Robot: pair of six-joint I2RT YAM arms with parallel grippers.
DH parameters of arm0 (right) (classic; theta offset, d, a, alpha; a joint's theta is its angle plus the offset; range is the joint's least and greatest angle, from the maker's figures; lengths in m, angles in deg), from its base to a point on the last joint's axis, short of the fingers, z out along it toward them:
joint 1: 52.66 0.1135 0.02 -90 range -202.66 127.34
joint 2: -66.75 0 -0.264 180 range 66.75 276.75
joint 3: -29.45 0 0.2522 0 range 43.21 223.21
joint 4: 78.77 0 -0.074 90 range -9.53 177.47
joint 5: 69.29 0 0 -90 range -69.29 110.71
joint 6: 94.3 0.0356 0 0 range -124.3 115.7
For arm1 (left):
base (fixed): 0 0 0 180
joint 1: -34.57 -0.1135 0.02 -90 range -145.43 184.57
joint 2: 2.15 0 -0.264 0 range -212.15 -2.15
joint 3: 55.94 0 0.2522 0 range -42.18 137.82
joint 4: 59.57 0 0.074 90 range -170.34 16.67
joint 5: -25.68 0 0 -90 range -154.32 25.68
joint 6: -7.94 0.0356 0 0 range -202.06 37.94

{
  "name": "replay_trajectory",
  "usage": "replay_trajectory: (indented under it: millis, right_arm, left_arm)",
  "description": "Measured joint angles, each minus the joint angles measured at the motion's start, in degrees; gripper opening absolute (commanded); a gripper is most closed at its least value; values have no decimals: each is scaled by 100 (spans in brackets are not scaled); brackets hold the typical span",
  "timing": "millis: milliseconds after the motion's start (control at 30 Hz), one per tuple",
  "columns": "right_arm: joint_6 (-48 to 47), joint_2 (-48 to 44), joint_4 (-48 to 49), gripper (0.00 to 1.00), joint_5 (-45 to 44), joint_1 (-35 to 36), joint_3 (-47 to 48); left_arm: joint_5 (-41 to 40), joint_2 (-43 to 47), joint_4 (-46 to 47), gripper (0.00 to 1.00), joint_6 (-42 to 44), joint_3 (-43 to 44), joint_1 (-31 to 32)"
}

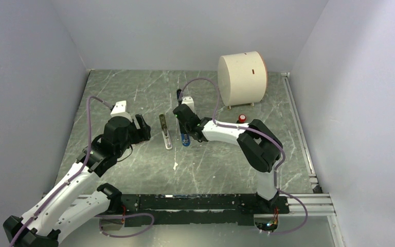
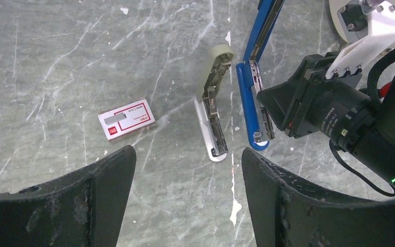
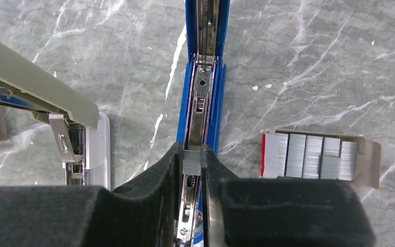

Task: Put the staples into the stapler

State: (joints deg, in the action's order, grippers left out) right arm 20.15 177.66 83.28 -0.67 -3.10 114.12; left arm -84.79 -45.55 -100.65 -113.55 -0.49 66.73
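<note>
The blue stapler lies open on the table, its thin black arm stretched away to the far side. In the right wrist view its grey metal channel runs between blue sides. My right gripper is shut on a short strip of staples and holds it right over that channel. From above it sits over the stapler's near half. My left gripper is open and empty, just left of both staplers. The blue stapler also shows in the left wrist view.
A second, beige-and-silver stapler lies open beside the blue one, on its left. An open box of staple strips lies right of the blue stapler. A small white-and-red box lies left of the beige stapler. A cream drum stands at the back right.
</note>
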Motion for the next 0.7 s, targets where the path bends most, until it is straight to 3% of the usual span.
replay_trajectory:
  millis: [433, 700]
  right_arm:
    - [63, -146, 13, 19, 13, 35, -227]
    - [101, -240, 2, 32, 81, 44, -321]
  left_arm:
    - [0, 55, -9, 80, 0, 0, 0]
    - [0, 66, -11, 80, 0, 0, 0]
